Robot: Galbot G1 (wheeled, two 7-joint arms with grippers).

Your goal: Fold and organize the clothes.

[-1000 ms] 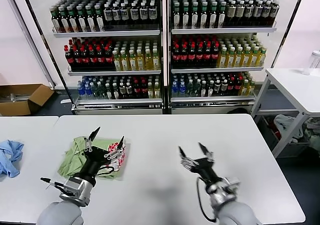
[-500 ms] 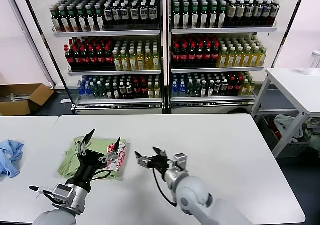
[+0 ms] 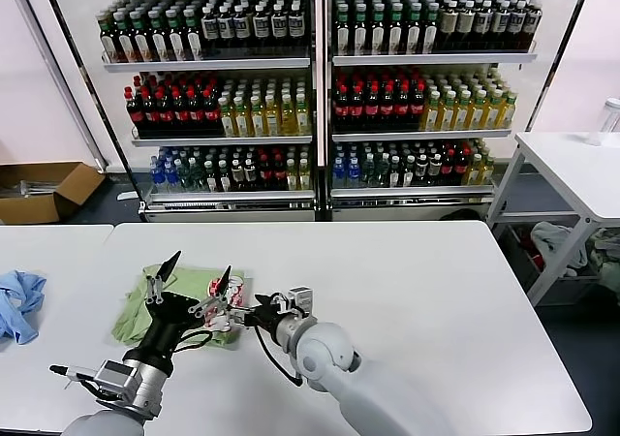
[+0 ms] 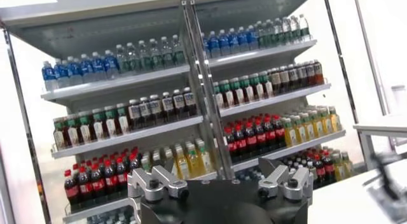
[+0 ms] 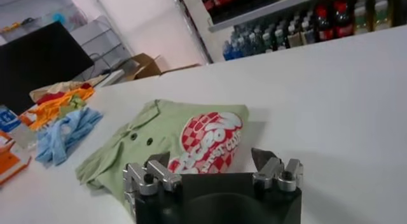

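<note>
A soft light green polo shirt [image 3: 184, 298] with a collar, small dark buttons and a red-and-white checked picture lies folded into a flat, slightly rumpled square on the smooth white worktop [image 3: 417, 291]; its cloth looks floppy and thin, with gentle creases; in the right wrist view the same shirt [image 5: 172, 142] shows the picture on top and the collar side toward a crumpled light blue cloth [image 5: 63, 133], which lies apart from it; the left claw [image 3: 194, 279] has thin black pointed fingers spread wide, and it holds nothing; it hangs right above the shirt, tips pointing up and away; the right claw [image 3: 254, 310] is spread wide too and holds nothing; it sits low, just beside the shirt's picture edge, pointing at it; behind the worktop stand shelves [image 3: 315, 97] full of shiny bottles.
</note>
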